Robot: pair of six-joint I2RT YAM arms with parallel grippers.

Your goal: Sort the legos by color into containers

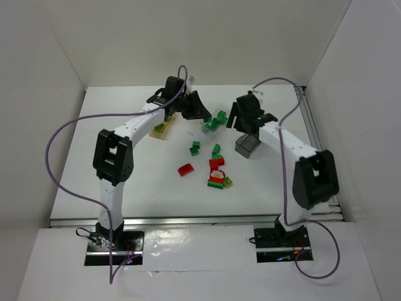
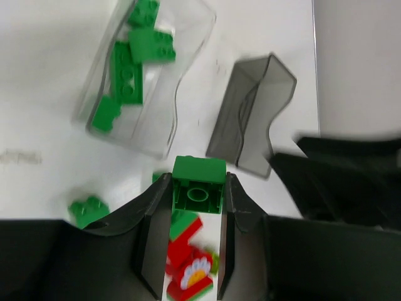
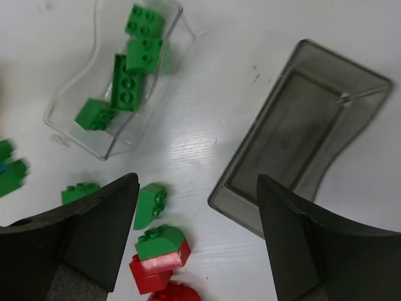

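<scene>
The left gripper [image 2: 198,183] is clenched on a dark green brick [image 2: 199,170], pinched by its sides between the two fingers [image 2: 156,213] with its hollow underside facing the wrist camera. The brick hangs just short of the clear tub [image 2: 188,88], at its near edge and not over it. In the tub lie four more dark green legos [image 3: 128,81]. The right gripper [image 3: 197,185] stands released, its jaws wide apart with nothing between them. In the overhead view it is just right of the clear tub, and its wrist camera looks down past the tub's near right side. The smoky grey tub [image 3: 301,132] sits close to the right of the clear tub and a little nearer the arm bases. The amber tub [image 1: 161,128] sits to the clear tub's left, with lime pieces inside. Loose red and green bricks [image 1: 218,177] lie scattered on the near side of the clear tub, among them a red brick [image 1: 185,168] lying apart from the other red pieces. Everything rests on a white table [image 1: 138,188] enclosed by plain white walls [image 1: 37,94], and purple cables [image 1: 56,144] loop off both arms.
</scene>
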